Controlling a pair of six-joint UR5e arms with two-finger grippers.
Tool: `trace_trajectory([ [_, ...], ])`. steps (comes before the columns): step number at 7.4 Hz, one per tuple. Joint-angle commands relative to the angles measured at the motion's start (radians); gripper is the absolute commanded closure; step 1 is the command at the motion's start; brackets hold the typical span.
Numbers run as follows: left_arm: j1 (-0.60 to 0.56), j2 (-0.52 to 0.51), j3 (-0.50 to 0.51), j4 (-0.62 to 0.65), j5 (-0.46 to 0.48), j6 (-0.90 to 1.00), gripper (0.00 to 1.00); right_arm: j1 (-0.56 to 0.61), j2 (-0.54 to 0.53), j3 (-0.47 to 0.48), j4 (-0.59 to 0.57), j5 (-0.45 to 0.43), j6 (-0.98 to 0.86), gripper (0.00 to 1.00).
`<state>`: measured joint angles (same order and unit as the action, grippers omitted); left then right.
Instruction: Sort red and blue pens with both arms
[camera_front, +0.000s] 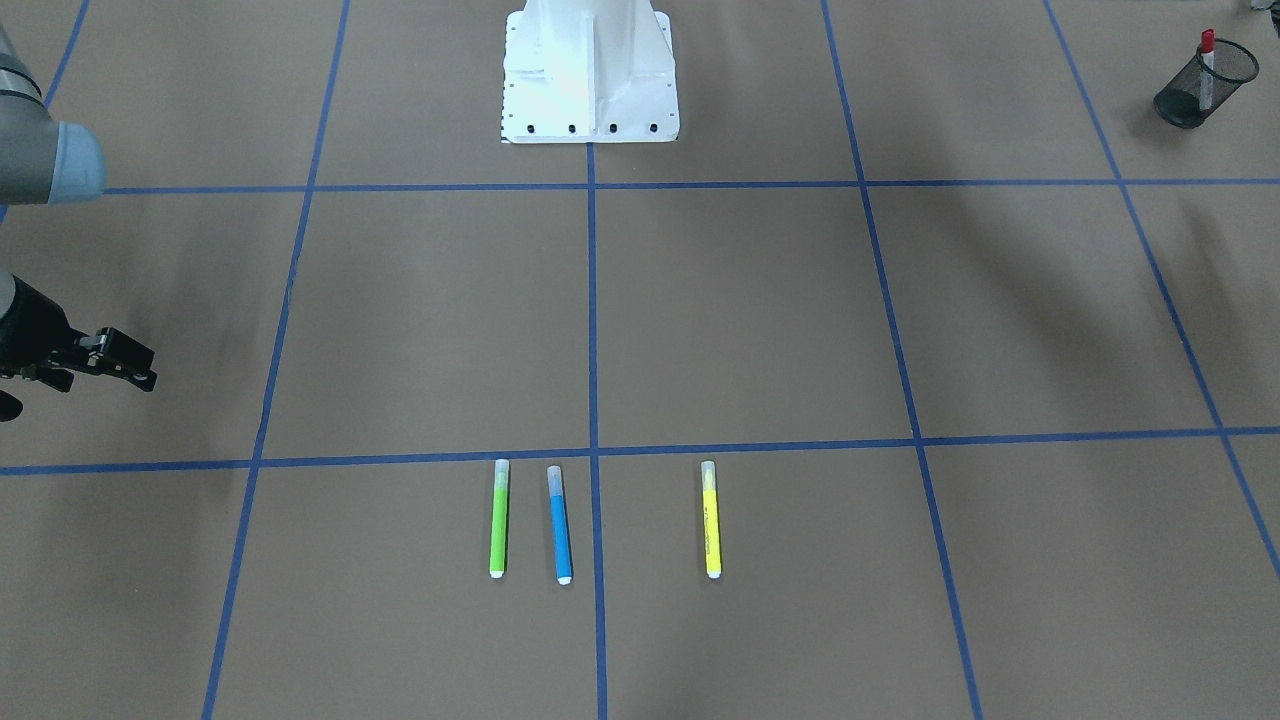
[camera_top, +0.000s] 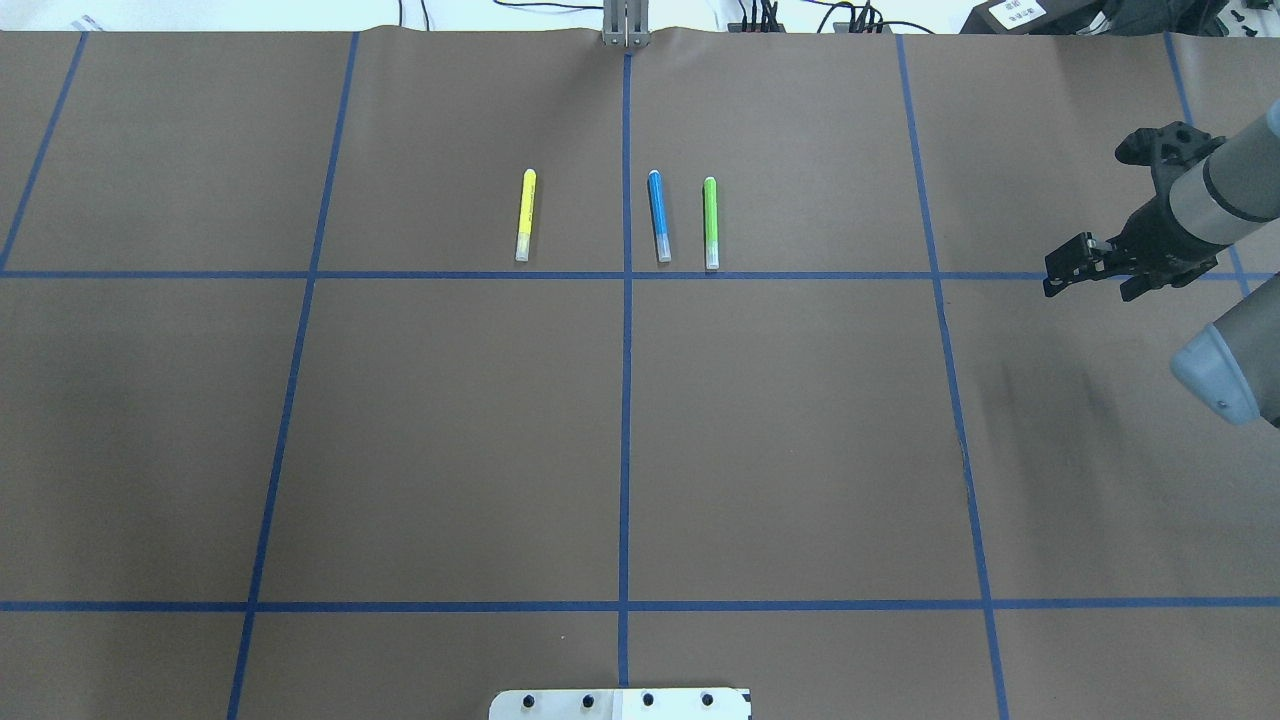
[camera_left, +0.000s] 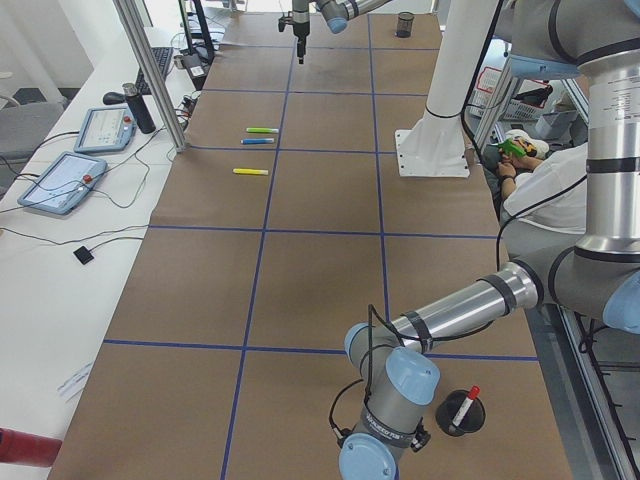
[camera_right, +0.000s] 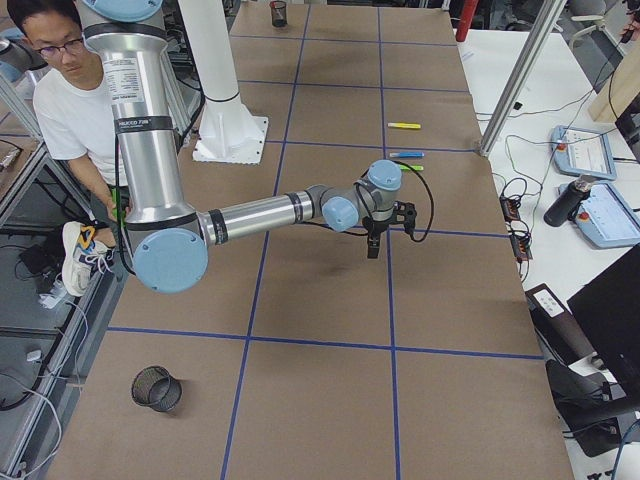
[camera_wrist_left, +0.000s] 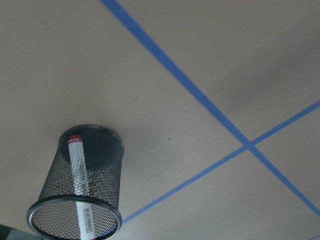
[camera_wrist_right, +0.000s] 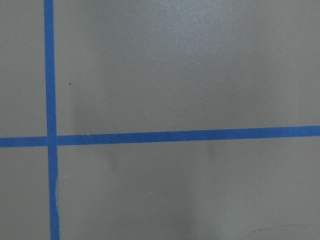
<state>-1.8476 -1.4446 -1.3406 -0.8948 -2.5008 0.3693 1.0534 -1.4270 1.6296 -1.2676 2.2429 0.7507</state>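
Note:
The blue pen (camera_front: 560, 525) lies flat on the brown table between a lime-green marker and a yellow one; it also shows in the overhead view (camera_top: 658, 215). The red pen (camera_wrist_left: 77, 170) stands in a black mesh cup (camera_front: 1195, 90) at the table's end on my left. My left arm's wrist (camera_left: 388, 415) hangs close beside that cup, and I cannot tell its gripper's state. Far to the side of the pens, my right gripper (camera_top: 1062, 272) hovers over the table, open, with nothing between its fingers.
The lime-green marker (camera_top: 711, 222) and the yellow marker (camera_top: 525, 215) flank the blue pen. A second, empty mesh cup (camera_right: 155, 388) stands at the table's end on my right. The white pedestal (camera_front: 590, 70) stands mid-table. A person (camera_right: 70, 100) sits beside the table.

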Motion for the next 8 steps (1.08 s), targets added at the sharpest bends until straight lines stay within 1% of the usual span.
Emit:
trace_trajectory([
  [1, 0.004, -0.005, 0.005, -0.354, -0.084, -0.006, 0.00, -0.021, 0.019, 0.001, 0.007, -0.003, 0.002, 0.00],
  [2, 0.007, -0.010, 0.005, -0.477, -0.084, -0.010, 0.00, -0.047, 0.039, 0.001, 0.013, -0.006, 0.031, 0.00],
  [3, 0.030, -0.054, 0.006, -0.507, -0.082, -0.013, 0.00, -0.077, 0.065, 0.003, 0.014, -0.026, 0.079, 0.00],
  [5, 0.077, -0.143, 0.006, -0.509, -0.075, -0.012, 0.00, -0.139, 0.155, -0.010, 0.014, -0.058, 0.189, 0.00],
  [6, 0.097, -0.175, 0.006, -0.516, -0.070, -0.009, 0.00, -0.166, 0.183, -0.010, 0.014, -0.081, 0.226, 0.00],
  [8, 0.149, -0.221, 0.017, -0.570, -0.070, -0.012, 0.00, -0.217, 0.311, -0.055, 0.013, -0.123, 0.333, 0.00],
])
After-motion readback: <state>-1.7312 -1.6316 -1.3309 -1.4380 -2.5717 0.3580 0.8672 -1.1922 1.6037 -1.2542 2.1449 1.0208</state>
